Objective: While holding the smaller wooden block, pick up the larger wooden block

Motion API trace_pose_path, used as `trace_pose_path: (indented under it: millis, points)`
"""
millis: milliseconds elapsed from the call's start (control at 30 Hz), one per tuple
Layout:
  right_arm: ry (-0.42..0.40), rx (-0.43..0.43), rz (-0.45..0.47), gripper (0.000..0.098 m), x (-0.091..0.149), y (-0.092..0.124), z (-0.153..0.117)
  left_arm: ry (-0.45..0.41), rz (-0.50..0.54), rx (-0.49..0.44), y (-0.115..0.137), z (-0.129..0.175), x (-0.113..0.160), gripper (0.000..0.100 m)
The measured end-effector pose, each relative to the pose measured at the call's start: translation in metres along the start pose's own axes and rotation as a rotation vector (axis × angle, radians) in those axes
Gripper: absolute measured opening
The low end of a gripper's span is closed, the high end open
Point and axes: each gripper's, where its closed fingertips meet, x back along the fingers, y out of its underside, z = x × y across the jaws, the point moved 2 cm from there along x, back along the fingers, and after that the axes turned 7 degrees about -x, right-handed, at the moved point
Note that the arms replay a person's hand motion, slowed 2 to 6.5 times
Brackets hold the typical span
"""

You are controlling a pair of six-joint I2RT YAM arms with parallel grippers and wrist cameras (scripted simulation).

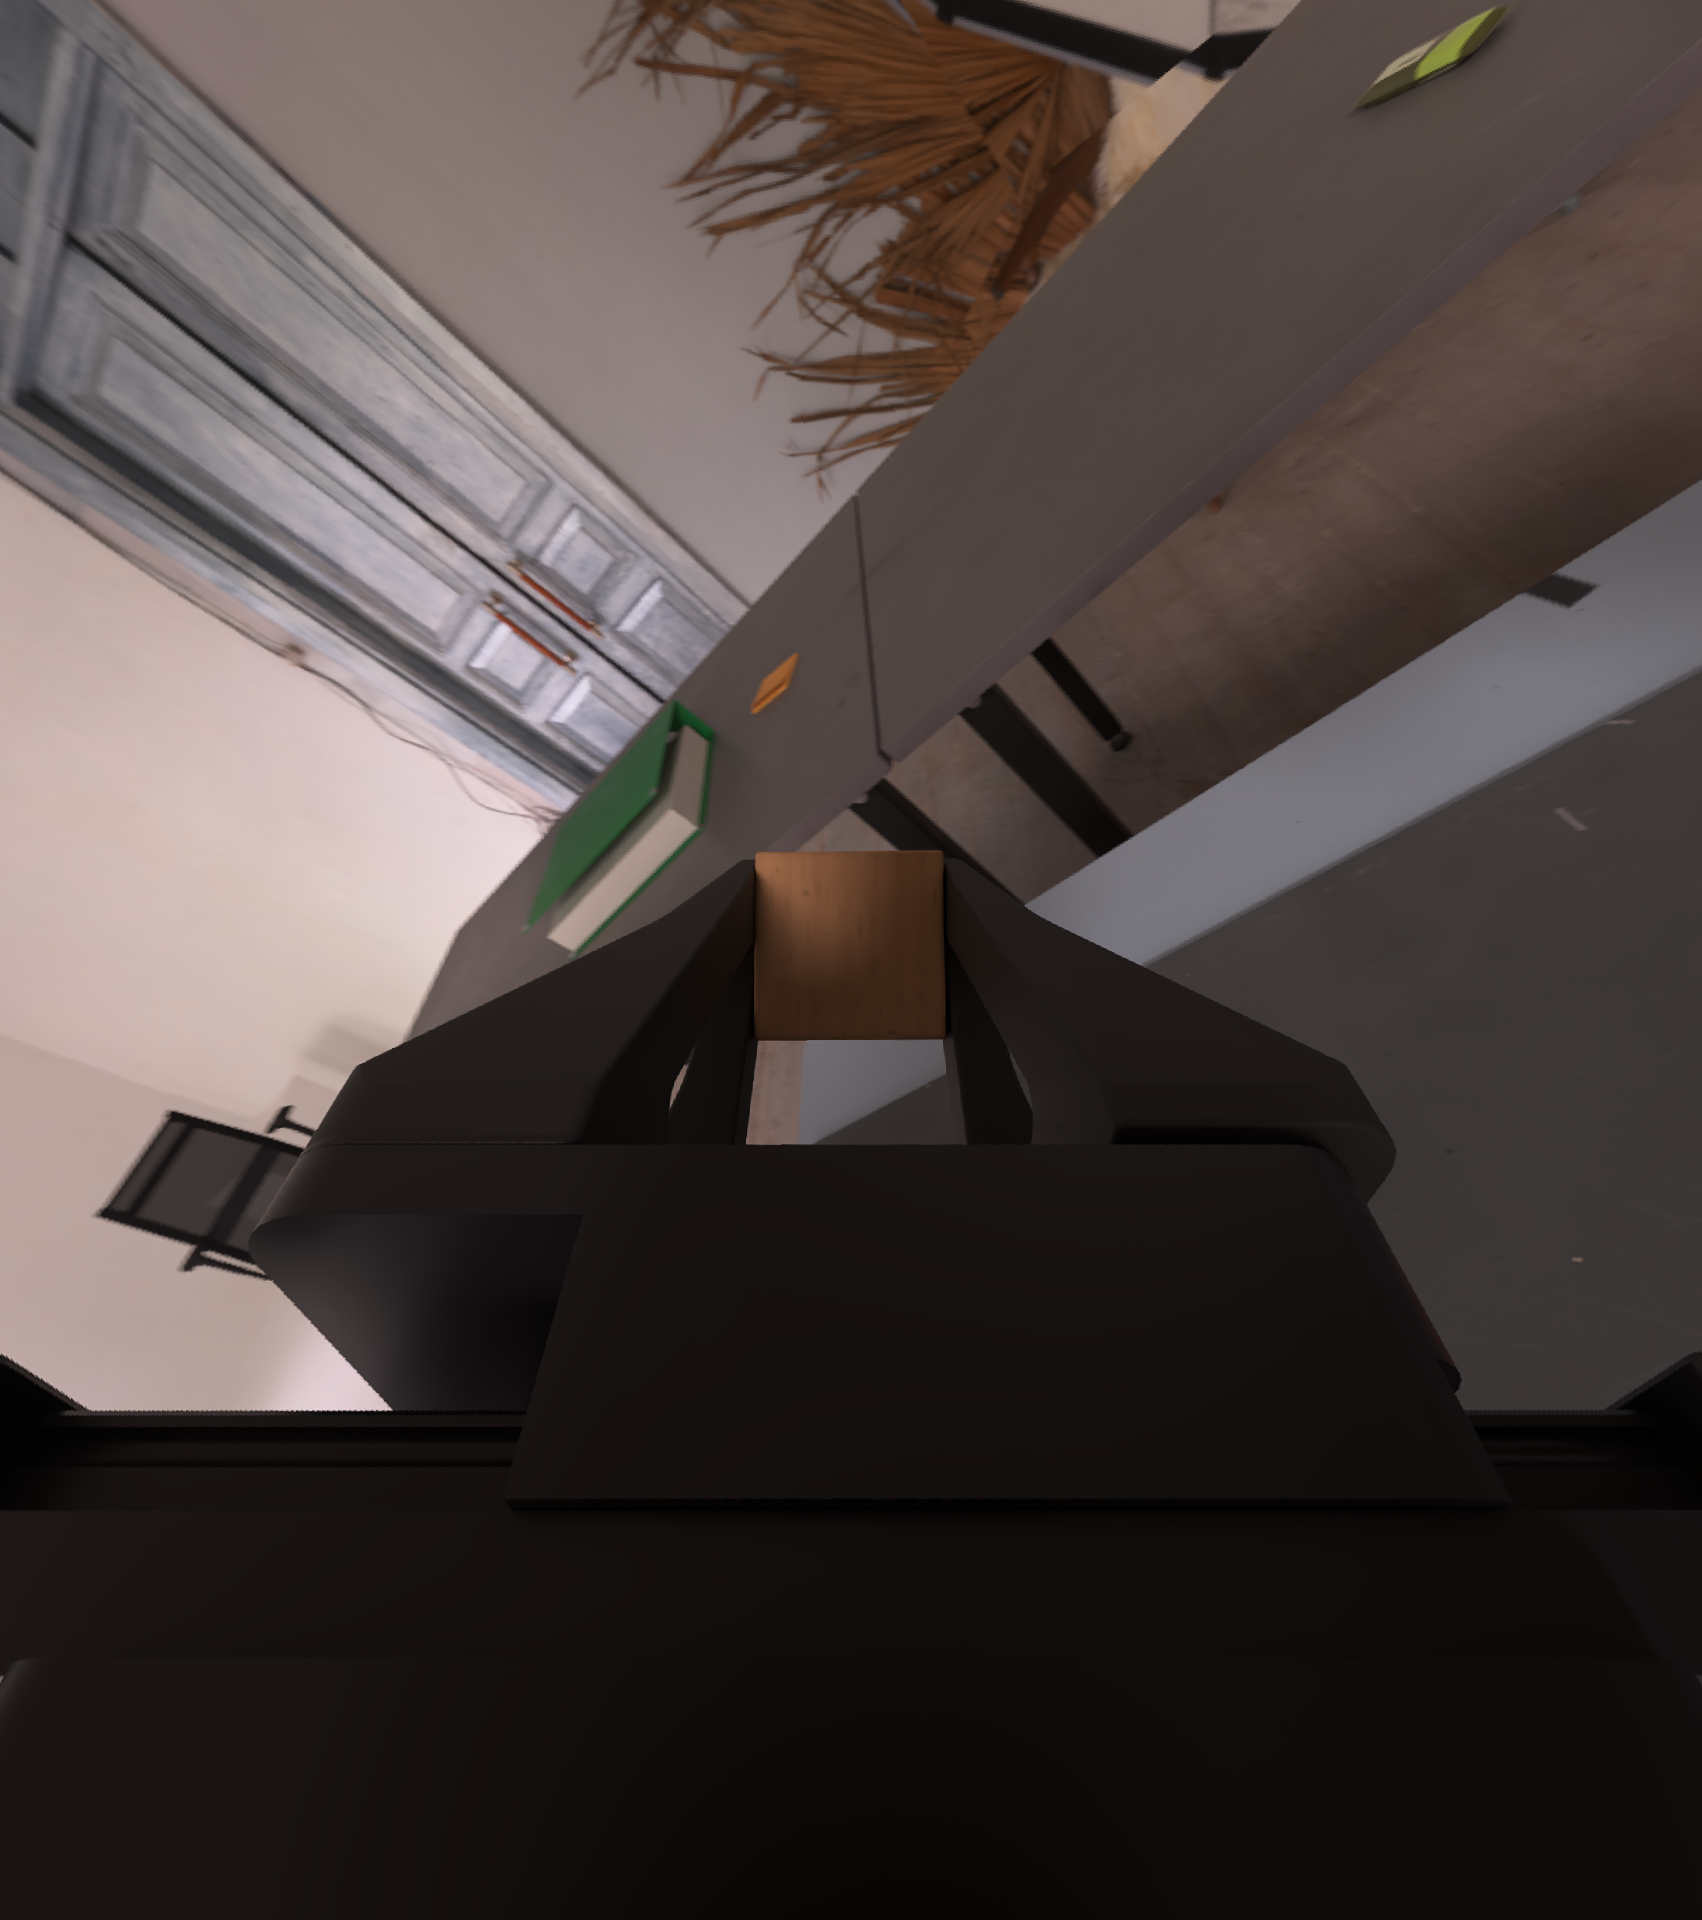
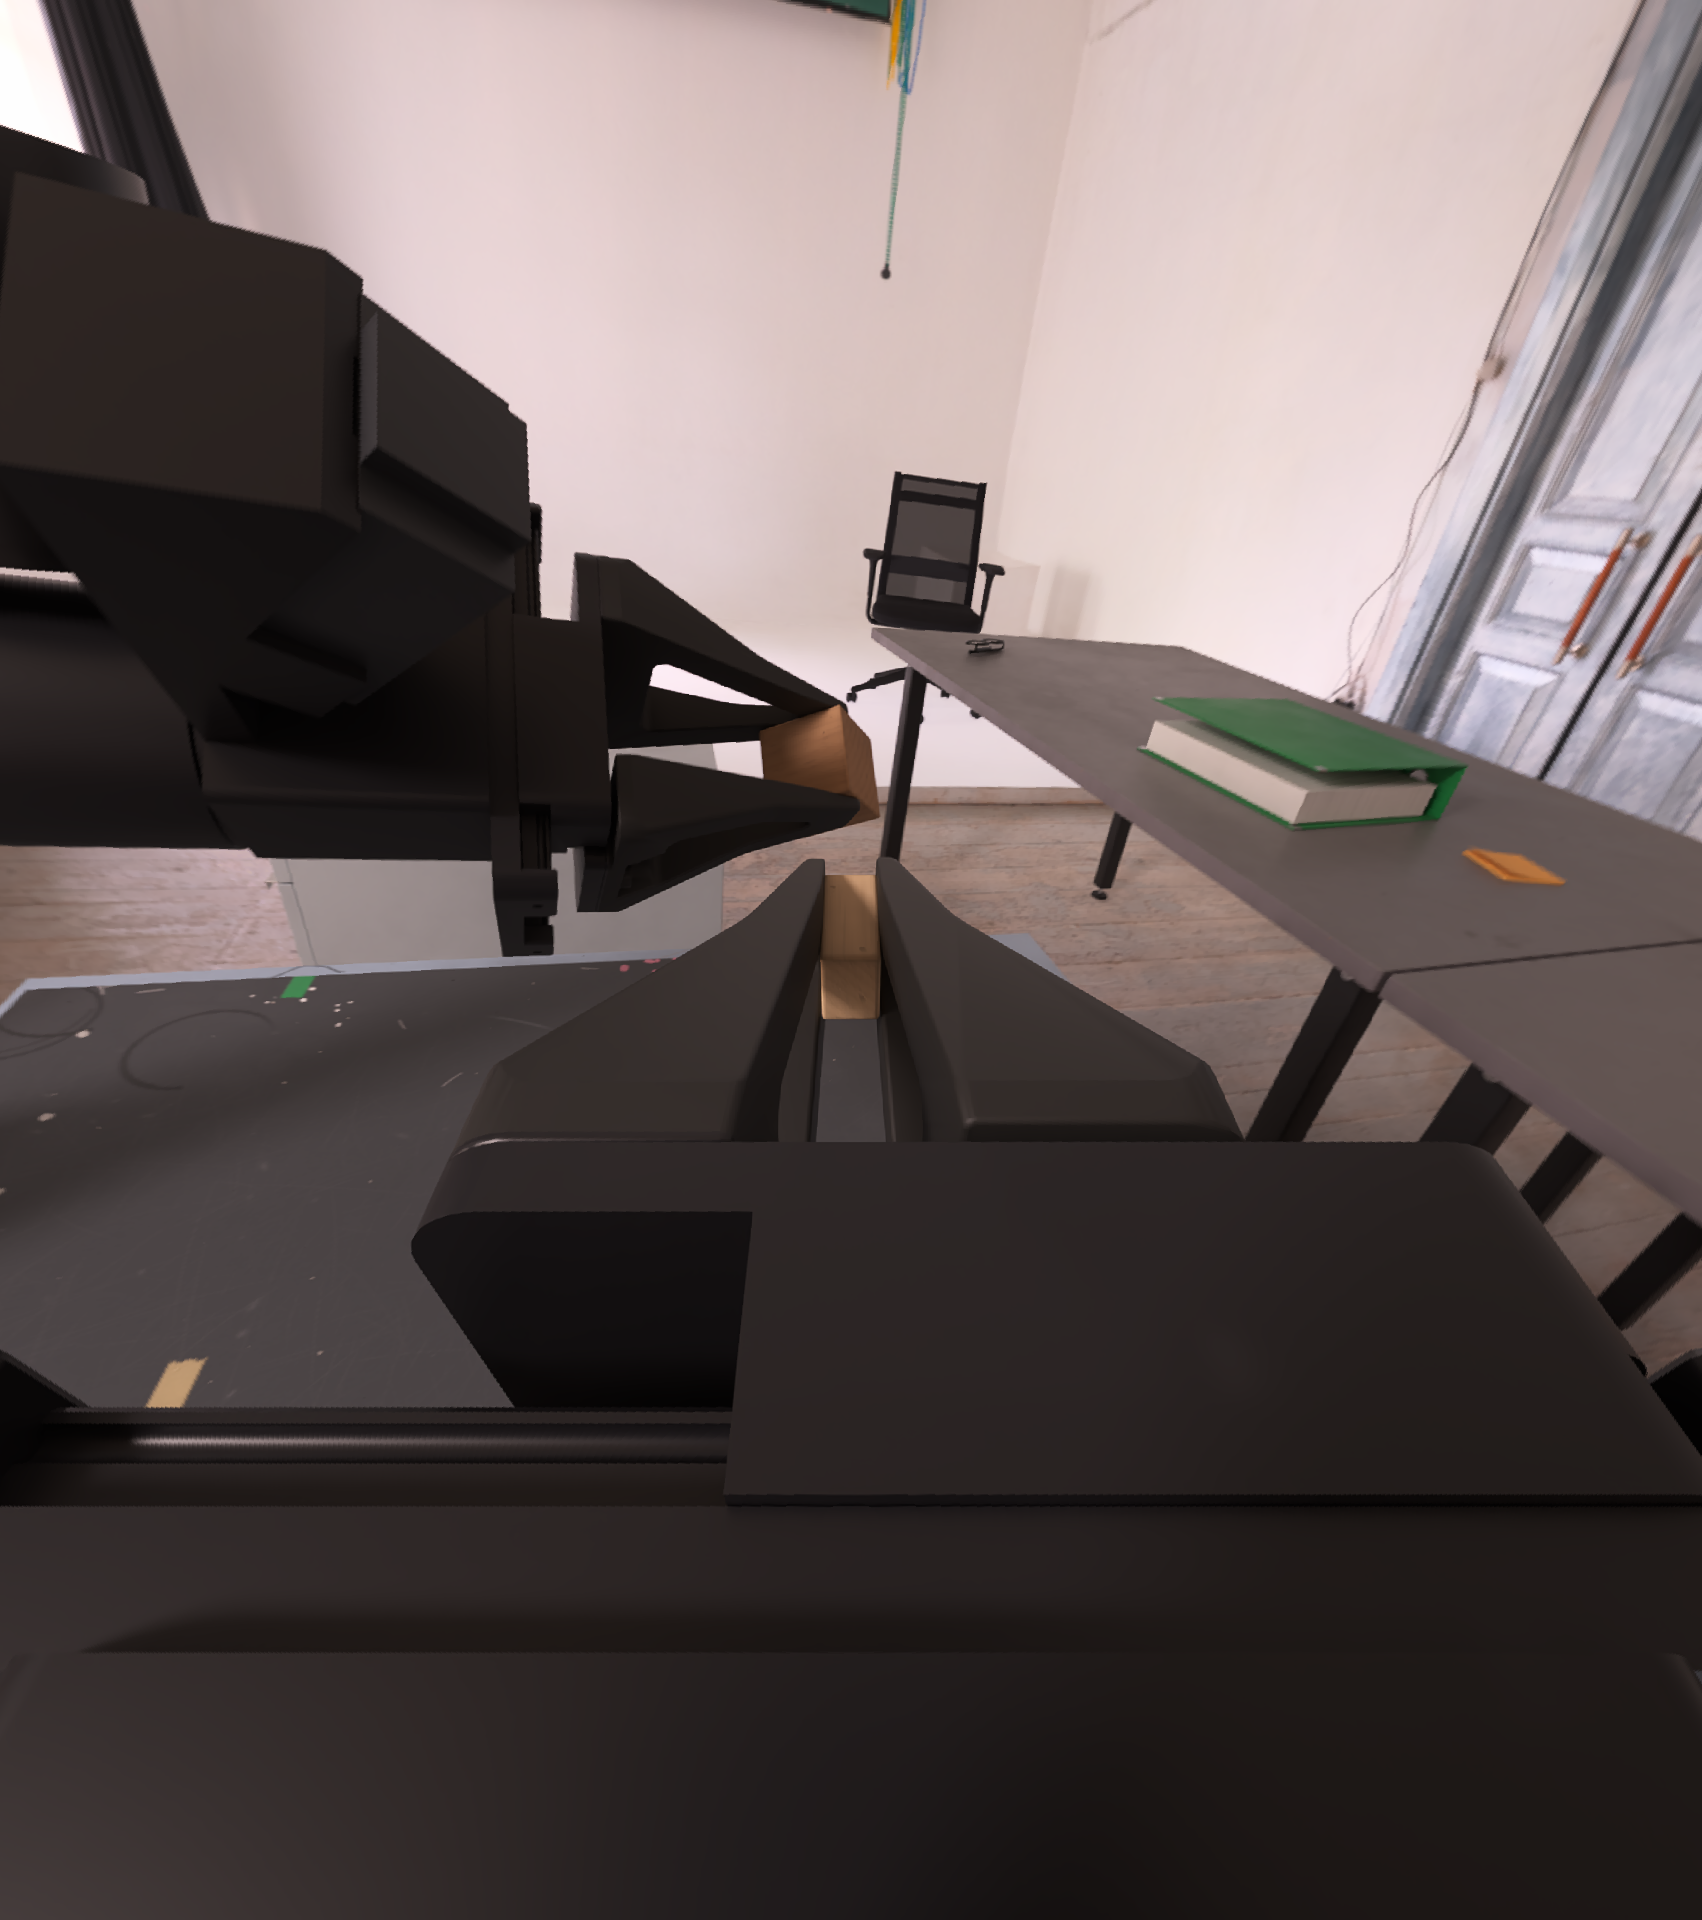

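My left gripper (image 1: 849,883) is shut on the larger wooden block (image 1: 849,943), a brown cube held between its black fingertips and lifted off the table. The same gripper (image 2: 831,764) with that block (image 2: 821,758) shows in the right wrist view, raised at the left, above the table's far edge. My right gripper (image 2: 849,883) is shut on the smaller wooden block (image 2: 848,951), a narrow pale piece squeezed between its fingertips, held above the dark work table (image 2: 203,1122). The left gripper hangs just above and left of the right one.
A long grey desk (image 2: 1449,914) stands to the right with a green binder (image 2: 1304,764) and an orange pad (image 2: 1512,865). An office chair (image 2: 930,556) stands behind it. A blue-grey double door (image 2: 1657,582) is at the far right. The work table's edge (image 1: 1346,790) crosses the left wrist view.
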Motion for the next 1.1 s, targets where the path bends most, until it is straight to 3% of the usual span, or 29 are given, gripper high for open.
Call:
trace_pose_path:
  millis: [367,600,1100]
  points:
    - [0.013,0.124,0.001,0.0080,-0.018,-0.039,-0.016,-0.120,-0.046,-0.167,-0.009,-0.018,0.016,0.028]
    - [0.054,0.201,-0.027,0.0080,-0.023,-0.043,-0.015,-0.158,-0.056,-0.249,-0.015,-0.019,0.021,0.028]
    - [0.042,0.181,-0.017,0.0080,-0.020,-0.042,-0.015,-0.200,-0.069,-0.329,-0.024,-0.018,0.025,0.028]
